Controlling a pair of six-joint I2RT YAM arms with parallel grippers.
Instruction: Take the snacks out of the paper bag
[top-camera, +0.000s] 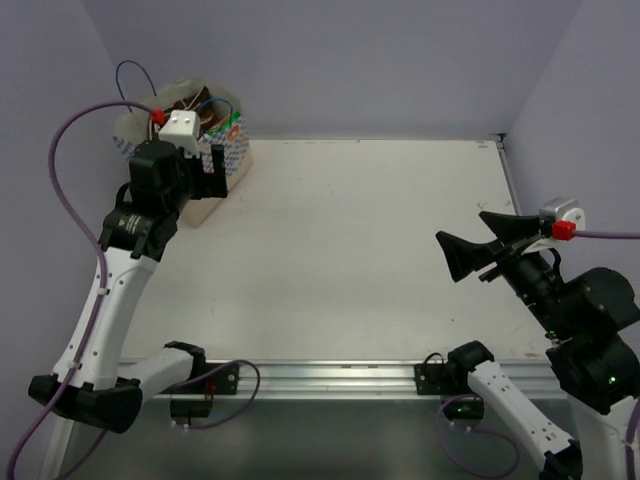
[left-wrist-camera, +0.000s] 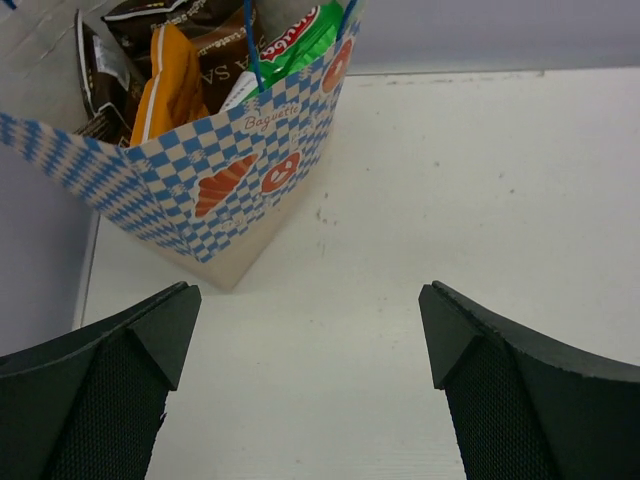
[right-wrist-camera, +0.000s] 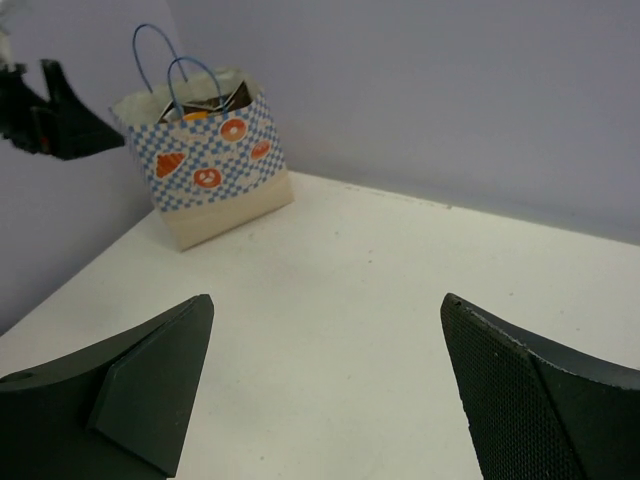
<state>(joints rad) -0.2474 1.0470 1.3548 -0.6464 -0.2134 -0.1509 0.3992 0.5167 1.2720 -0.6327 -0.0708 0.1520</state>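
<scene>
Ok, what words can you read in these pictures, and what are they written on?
"Baguette": curly writing on the bag, in the blue checks.
Green packet: red-and-white letters, cut off by the bag's edge, cannot be read.
Brown packet: a few pale letters, partly hidden, cannot be read.
No other words, numbers or signs can be read.

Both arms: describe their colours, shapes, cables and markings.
The left arm and right arm have white links and black joints. The left end effector and right end effector are black, with wedge-shaped fingers and mesh-textured pads. A purple cable meets a red plug on each wrist.
</scene>
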